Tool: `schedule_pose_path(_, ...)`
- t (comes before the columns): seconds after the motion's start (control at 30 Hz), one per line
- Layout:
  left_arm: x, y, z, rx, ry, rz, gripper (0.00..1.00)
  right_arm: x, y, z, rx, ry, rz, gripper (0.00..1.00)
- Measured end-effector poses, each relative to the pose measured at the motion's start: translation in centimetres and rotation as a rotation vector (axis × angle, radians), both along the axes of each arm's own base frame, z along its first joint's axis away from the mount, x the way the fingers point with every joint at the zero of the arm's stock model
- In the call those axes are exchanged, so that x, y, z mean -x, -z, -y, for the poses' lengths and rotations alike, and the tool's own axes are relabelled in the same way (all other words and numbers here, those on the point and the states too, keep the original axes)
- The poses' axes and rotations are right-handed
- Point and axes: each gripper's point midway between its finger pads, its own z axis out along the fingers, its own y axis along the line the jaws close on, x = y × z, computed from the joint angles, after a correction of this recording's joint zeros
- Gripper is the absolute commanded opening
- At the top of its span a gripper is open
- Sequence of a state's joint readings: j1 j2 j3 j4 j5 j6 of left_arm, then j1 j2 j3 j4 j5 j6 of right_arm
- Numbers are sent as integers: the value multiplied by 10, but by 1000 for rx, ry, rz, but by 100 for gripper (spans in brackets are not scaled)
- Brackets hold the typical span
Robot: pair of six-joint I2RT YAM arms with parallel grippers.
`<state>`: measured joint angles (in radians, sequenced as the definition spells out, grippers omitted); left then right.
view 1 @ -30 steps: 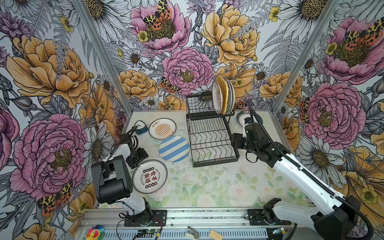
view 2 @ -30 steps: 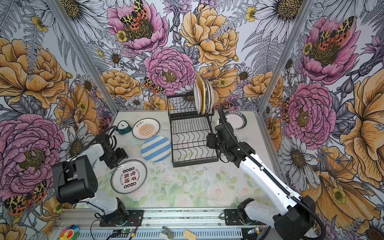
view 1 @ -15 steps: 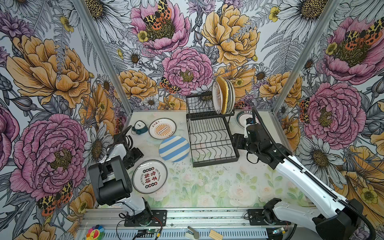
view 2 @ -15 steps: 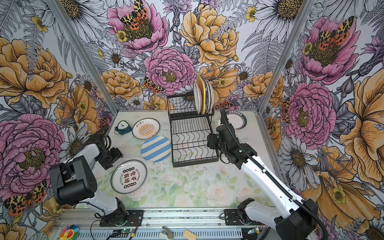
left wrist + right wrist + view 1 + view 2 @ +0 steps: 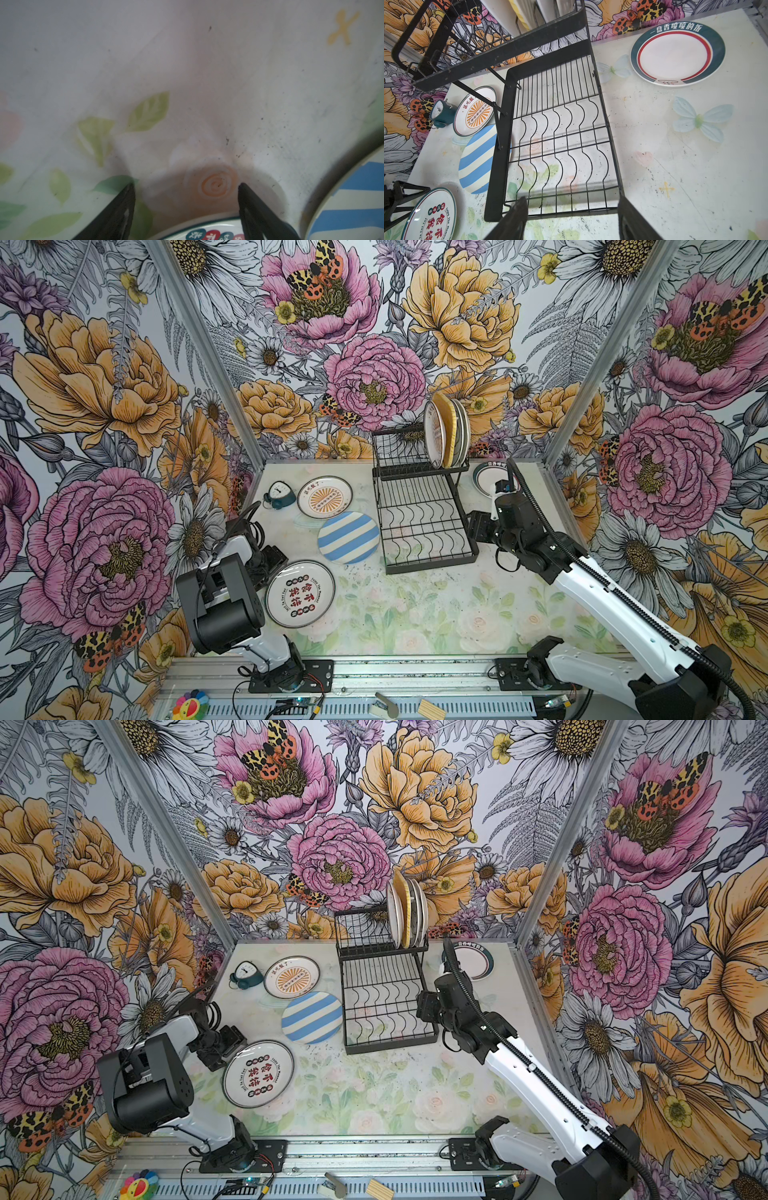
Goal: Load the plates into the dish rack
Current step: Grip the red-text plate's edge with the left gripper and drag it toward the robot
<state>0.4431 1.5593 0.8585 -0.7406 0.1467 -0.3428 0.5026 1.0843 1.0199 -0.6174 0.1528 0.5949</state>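
Hovering at the rim of the character plate (image 5: pixel 300 593) near the table (image 5: pixel 415 614)'s left edge, left gripper (image 5: pixel 186 184), jaws apart, isn't lined up to pinch; right gripper (image 5: pixel 571 199) likewise apart, empty.

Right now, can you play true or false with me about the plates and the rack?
The lower tray of the dish rack is empty. True.
The blue-striped plate stands in the rack. False: it lies flat on the table, left of the rack.
The right gripper is gripping a plate. False: its jaws are open and hold nothing.
The teal alarm clock sits beside the orange sunburst plate. True.
Several plates stand on edge on the upper shelf. True.
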Motion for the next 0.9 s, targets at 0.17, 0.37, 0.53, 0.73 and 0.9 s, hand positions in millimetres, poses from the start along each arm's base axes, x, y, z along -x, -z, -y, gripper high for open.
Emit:
schedule_pose_path(0.17,6,-2,27,18,60,-10,79,4,4,3,-2,8,-4,69)
schedule_pose_path(0.37,3,-9,66,46,138,0,79,8,1,7,-11,18,10,69)
schedule_pose_path(0.53,10,-14,86,59,148,6,86,13,3,10,-15,20,13,69)
schedule_pose_path(0.73,11,-40,69,59,-15,94,99,17,11,12,-9,20,1,70)
schedule_pose_path(0.9,21,-34,54,69,-122,79,99,17,11,12,-9,20,1,70)
